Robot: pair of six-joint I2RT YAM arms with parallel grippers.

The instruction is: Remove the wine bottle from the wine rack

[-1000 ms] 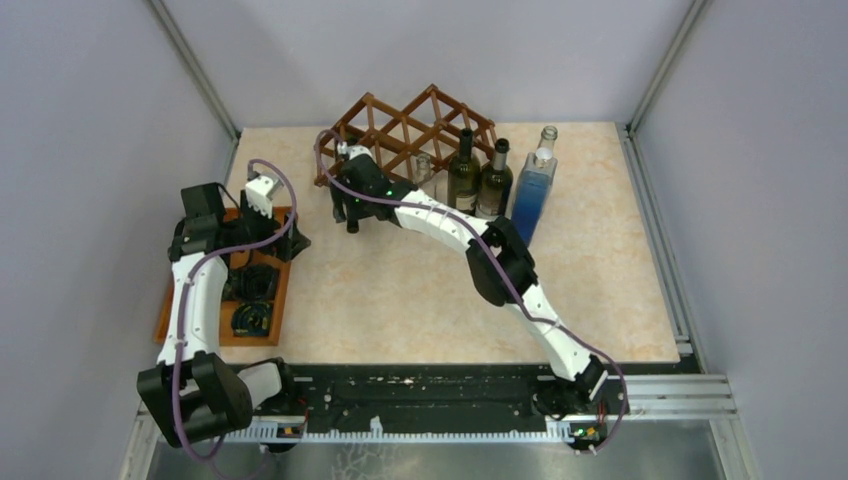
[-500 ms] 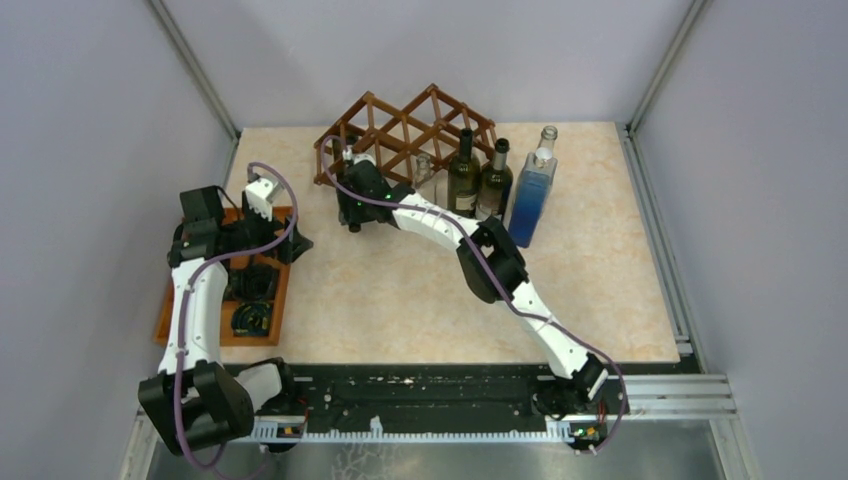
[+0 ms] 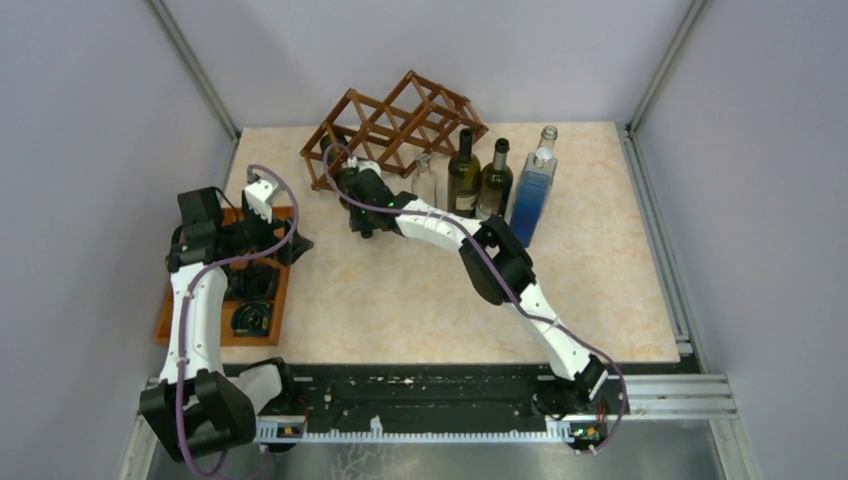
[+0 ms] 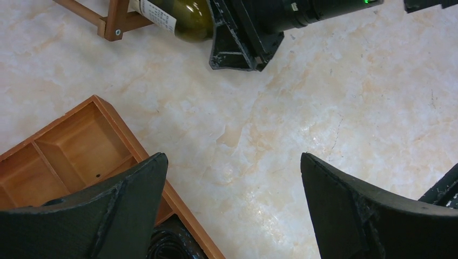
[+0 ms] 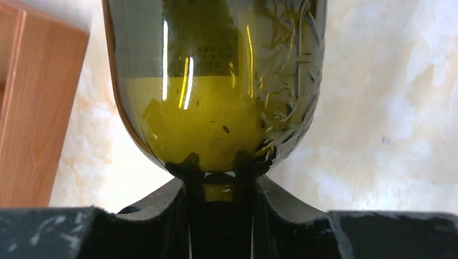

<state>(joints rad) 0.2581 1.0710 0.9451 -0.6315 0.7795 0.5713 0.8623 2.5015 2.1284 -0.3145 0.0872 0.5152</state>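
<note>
Green glass fills the right wrist view: the right jaws have just clamped the neck of the wine bottle, whose body lies in the low left cell of the wine rack. That rack has tilted too, so it may drag along. Left jaws hang wide.

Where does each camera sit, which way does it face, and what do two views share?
Top external: above and behind the bases, looking down on the table, wine rack, left arm and right arm.
Left wrist: on the left arm, facing down at table and tray through its open left end effector.
Right wrist: on the right arm, facing along the right end effector, shut on the wine bottle's neck.
Shared: both wrist views show the wine bottle and the tray.
</note>
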